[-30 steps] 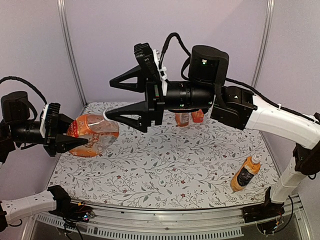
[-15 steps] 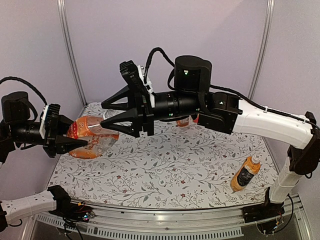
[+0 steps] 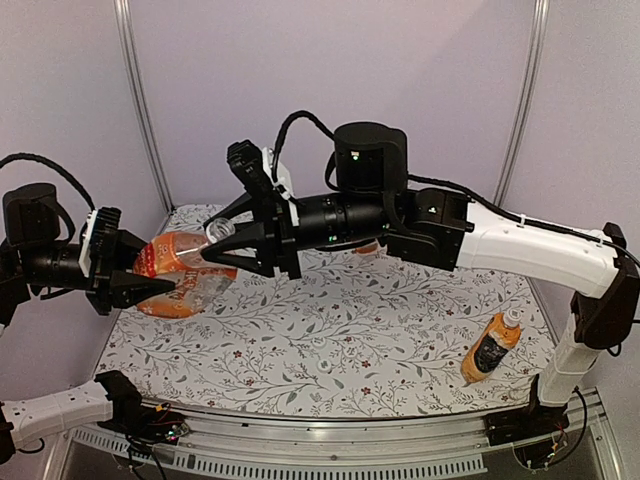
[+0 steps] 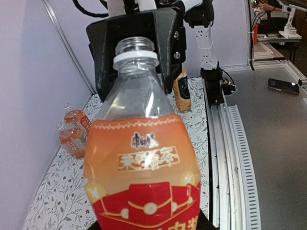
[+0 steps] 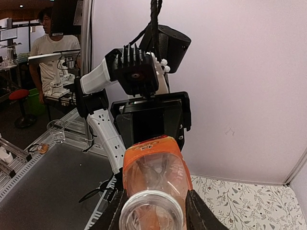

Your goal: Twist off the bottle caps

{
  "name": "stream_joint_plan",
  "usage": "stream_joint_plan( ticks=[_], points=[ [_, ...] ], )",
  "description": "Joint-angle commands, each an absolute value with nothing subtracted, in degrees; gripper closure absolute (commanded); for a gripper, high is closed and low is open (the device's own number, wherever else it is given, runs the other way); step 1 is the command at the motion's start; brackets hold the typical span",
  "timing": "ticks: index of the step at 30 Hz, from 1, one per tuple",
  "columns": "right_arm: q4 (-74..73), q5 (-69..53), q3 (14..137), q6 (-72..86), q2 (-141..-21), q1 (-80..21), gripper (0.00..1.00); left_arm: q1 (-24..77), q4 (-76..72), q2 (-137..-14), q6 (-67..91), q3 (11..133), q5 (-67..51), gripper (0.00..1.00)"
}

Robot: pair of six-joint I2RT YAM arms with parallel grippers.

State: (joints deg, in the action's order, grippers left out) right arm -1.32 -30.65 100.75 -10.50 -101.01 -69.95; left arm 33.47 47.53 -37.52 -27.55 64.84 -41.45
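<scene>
My left gripper (image 3: 150, 276) is shut on the lower body of a clear bottle (image 3: 190, 268) with an orange and red label (image 4: 144, 172), and holds it tilted above the table's left side. The bottle's mouth (image 4: 135, 46) is clear and threaded with a white ring under it; I see no white cap on it. My right gripper (image 3: 215, 238) reaches in from the right and its fingers (image 4: 169, 43) press on both sides of that mouth (image 5: 152, 216). A dark-labelled bottle (image 3: 489, 349) stands at the right with its white cap (image 3: 512, 317) on.
Two small orange bottles (image 4: 73, 130) stand at the table's back, mostly hidden behind the right arm in the top view. The floral tablecloth (image 3: 340, 340) covers the table. A metal rail (image 3: 350, 455) runs along the near edge.
The right arm has swung left toward the held bottle. Its wide-open jaws have come together around the bottle's mouth. The left arm and bottle have stayed put.
</scene>
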Motion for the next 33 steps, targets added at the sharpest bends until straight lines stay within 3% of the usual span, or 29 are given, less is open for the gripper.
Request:
stream_joint_plan(
  ticks=[1,4,5,8,9,15,20,23,33],
  points=[
    [-3.69,-31.44,101.51,-10.53,-102.34,-69.46,0.66,32.89,47.52,-37.82,-27.92,65.77,-42.02,0.75],
    [-3.83,-32.36,101.77,-10.06,-102.21,-69.48,0.81,32.87,47.55,-37.67,-27.77,65.50,-41.82,0.72],
    [-3.91,-32.23,101.85,-9.87,-102.11,-69.47,0.87,32.87,47.55,-37.62,-27.71,65.36,-41.46,0.59],
    [-4.37,-29.88,101.74,-8.84,-101.20,-69.46,0.93,32.79,47.22,-37.09,-27.48,64.56,-39.13,0.04],
    [-4.66,-28.37,101.63,-8.44,-100.68,-69.39,0.95,32.72,46.87,-36.84,-27.20,64.10,-37.99,0.01],
    [-13.98,-12.32,101.62,-4.05,-96.82,-67.32,1.00,31.80,42.03,-34.01,-24.21,59.49,-28.02,0.01],
    [-37.03,27.97,108.94,-1.76,-97.15,-64.87,1.00,29.86,36.45,-31.51,-18.42,54.72,-20.41,0.01],
    [-50.83,42.85,113.37,2.49,-100.39,-62.41,1.00,28.32,32.79,-30.15,-14.25,50.49,-13.60,0.00],
    [-58.92,38.44,108.55,16.88,-98.97,-50.36,1.00,23.38,27.66,-28.02,-7.65,41.13,13.71,0.00]
  ],
)
